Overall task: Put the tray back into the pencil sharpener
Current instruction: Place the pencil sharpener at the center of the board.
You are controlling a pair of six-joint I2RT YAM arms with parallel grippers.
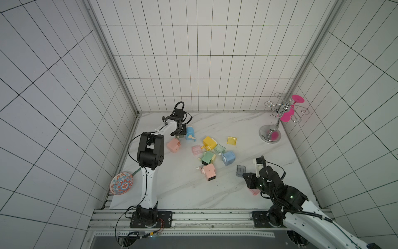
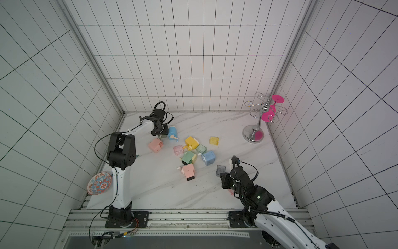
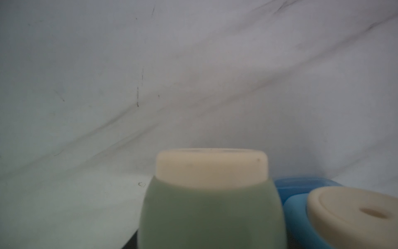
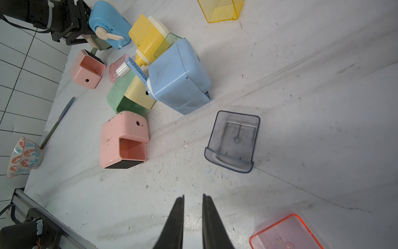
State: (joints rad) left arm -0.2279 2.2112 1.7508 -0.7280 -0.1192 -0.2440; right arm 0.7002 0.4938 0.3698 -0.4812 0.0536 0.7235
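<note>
Lying flat on the worktop point(image 4: 301, 86), open side up, the grey tray point(image 4: 233, 141) sits just ahead of the R claw point(image 4: 193, 196), a bit off to one side and not touching it. The R claw's jaws stand narrowly apart w/ nothing btwn them, tips over bare marble. A red tray point(image 4: 284, 234) lies close beside that claw, partly hidden by the arm in both top views. Near the grey tray is a pink sharpener point(image 4: 123, 140) w/ an empty slot, and a boxy blue sharpener point(image 4: 179, 79) lies just beyond. Further off, a yellow tray point(image 4: 220, 9) sits alone. Towards the far-left corner the L claw point(image 1: 178, 134) is clamped on a green sharpener point(image 3: 212, 215) w/ cream cap, just beside a round blue sharpener point(image 1: 190, 133).
</note>
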